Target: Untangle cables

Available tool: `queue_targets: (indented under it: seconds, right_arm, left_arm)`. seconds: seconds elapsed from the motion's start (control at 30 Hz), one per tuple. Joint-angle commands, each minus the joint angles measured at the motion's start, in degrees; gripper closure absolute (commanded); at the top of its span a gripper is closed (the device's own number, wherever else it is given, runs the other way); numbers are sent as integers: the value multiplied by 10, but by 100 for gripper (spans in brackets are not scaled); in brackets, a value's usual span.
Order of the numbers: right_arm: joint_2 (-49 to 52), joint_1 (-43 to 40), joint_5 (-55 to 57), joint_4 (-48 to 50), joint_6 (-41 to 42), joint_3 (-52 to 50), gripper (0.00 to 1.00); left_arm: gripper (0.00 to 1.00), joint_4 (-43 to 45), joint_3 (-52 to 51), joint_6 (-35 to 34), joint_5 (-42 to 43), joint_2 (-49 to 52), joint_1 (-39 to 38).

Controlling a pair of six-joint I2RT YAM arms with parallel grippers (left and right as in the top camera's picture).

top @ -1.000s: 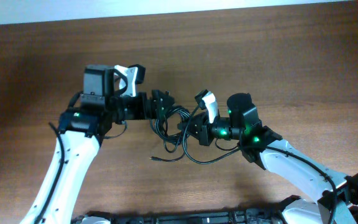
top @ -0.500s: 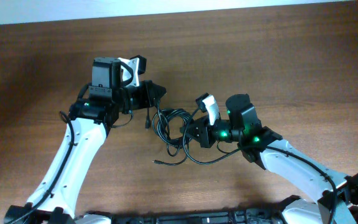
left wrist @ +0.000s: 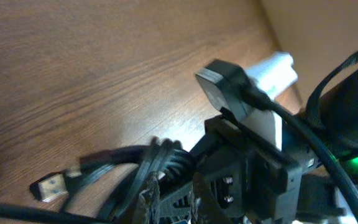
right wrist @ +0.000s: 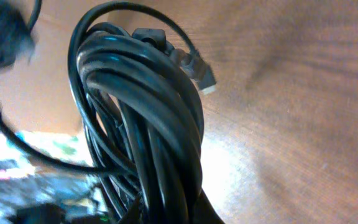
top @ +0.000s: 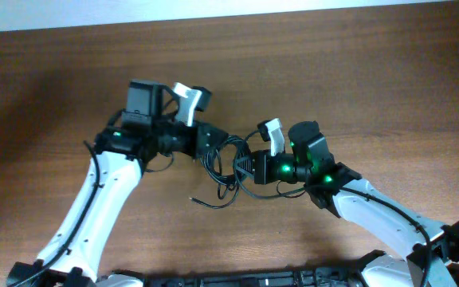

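Overhead view: both arms met over the middle of the table (top: 373, 80), with the cables (top: 226, 163) lying between them.
Left arm: half a second before, it stood off at the bundle's eleven o'clock. It had since swung back in, and the left gripper (top: 212, 142) sat against the bundle's ten o'clock edge.
Left gripper state: jaws were wide a second before and had since drawn in. Whether they were fully closed or nipping a strand could not be told.
Right gripper (top: 242, 164): clamped on the cables at the bundle's three o'clock, its place unchanged.
Cables: still one coiled bundle, shifted slightly toward twelve o'clock. The loose tail (top: 194, 199) trailed at seven o'clock.
Bearing on task: judged a fresh approach for a pull-apart, with no cord yet separated.
Obscured: the left wrist view was filled on its right side by the right arm's housing. The right wrist view showed overlapping cords that could not be counted.
Small item: silver plug end (left wrist: 48, 185) lay free at the bundle's edge.
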Motion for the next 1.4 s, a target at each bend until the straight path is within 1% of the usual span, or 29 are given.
queue_targets:
  seconds: [0.0, 0.03, 0.07, 0.1, 0.13, 0.17, 0.2, 0.27, 0.33, 0.47, 0.53, 0.6, 0.67, 0.77, 0.83, 0.9, 0.97, 1.07, 1.37]
  right_arm:
    - [1, 1, 13, 11, 146, 2, 96]
    - [1, 1, 13, 11, 158, 2, 96]
    - [0, 1, 12, 11, 162, 2, 96]
    - [0, 1, 8, 11, 162, 2, 96]
    - [0, 1, -2, 12, 162, 2, 96]
    - [0, 1, -14, 11, 162, 2, 96]
    - [0, 1, -16, 11, 162, 2, 96]
    - [0, -3, -14, 12, 162, 2, 96]
    - [0, -27, -19, 12, 162, 2, 96]
    - [0, -80, -69, 21, 164, 2, 96]
    - [0, -85, -80, 29, 164, 2, 96]
    - [0, -85, -65, 28, 163, 2, 96]
    - [0, -85, -32, 28, 163, 2, 96]
    - [0, -85, 8, 28, 163, 2, 96]
    - [0, -85, 22, 28, 163, 2, 96]
    - [0, -85, 22, 28, 163, 2, 96]
    - [0, -85, 22, 28, 163, 2, 96]
    - [0, -85, 3, 29, 163, 2, 96]
    - [0, -84, -96, 28, 159, 2, 96]
  left_arm:
    - [100, -6, 8, -29, -149, -5, -57]
    - [100, -10, 8, -67, -246, -5, -82]
    - [100, -15, 8, -90, -303, -4, -97]
    - [100, -24, 8, -123, -380, -4, -119]
    - [100, -39, 8, -167, -477, -4, -146]
    - [100, -54, 8, -208, -551, -4, -171]
    - [100, -59, 8, -220, -563, -4, -182]
    - [100, -62, 6, -223, -566, -4, -205]
    - [100, -65, -3, -223, -566, -4, -226]
    - [100, -70, -24, -226, -566, -4, -242]
    - [100, -66, -37, -263, -560, -3, -242]
    - [100, -56, -46, -264, -513, -3, -242]
    - [100, -50, -46, -264, -490, -5, -242]
    - [100, -35, -42, -263, -508, -19, -242]
    - [100, -24, -39, -261, -511, -53, -242]
    - [100, -28, -39, -246, -506, -88, -244]
    - [100, -40, -40, -246, -506, -91, -257]
    - [100, -21, -59, -246, -506, -69, -282]
    - [100, 85, -69, -246, -512, 49, -282]
